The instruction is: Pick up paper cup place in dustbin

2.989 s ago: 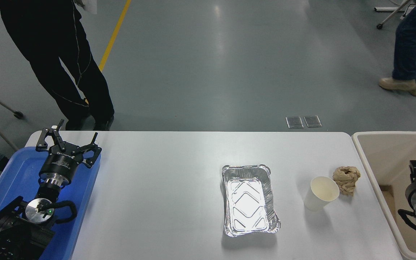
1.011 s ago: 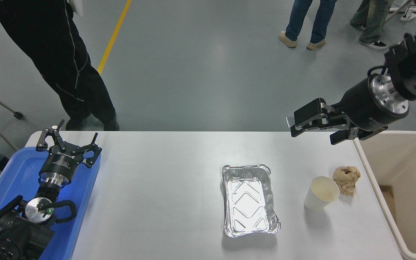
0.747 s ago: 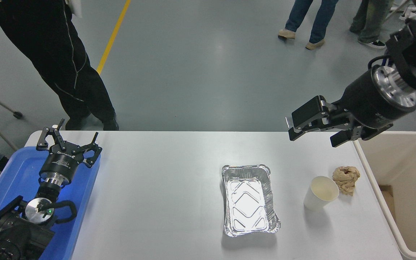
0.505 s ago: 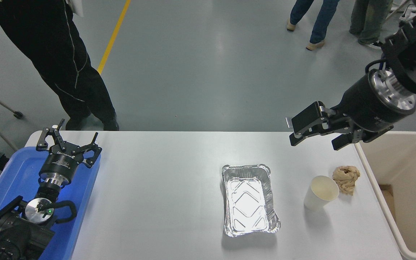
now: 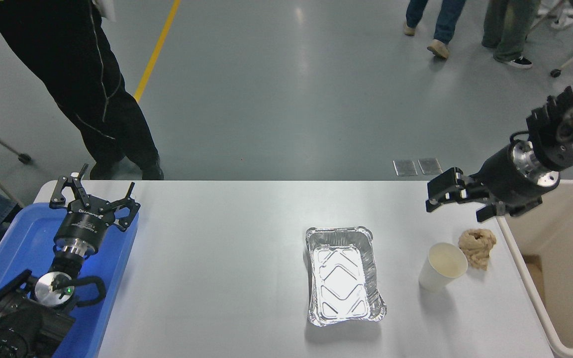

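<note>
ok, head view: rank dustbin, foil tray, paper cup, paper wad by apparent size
1. dustbin, largest even though cut off by the frame edge
2. foil tray
3. paper cup
4. paper wad, only slightly smaller than the cup; close call

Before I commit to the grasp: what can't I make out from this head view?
- Dustbin: right side and near end cut off by the frame; bottom only partly seen.
- Right gripper: its height above the paper cup can't be judged.
- Left arm's base: cut off at the lower-left corner.
</note>
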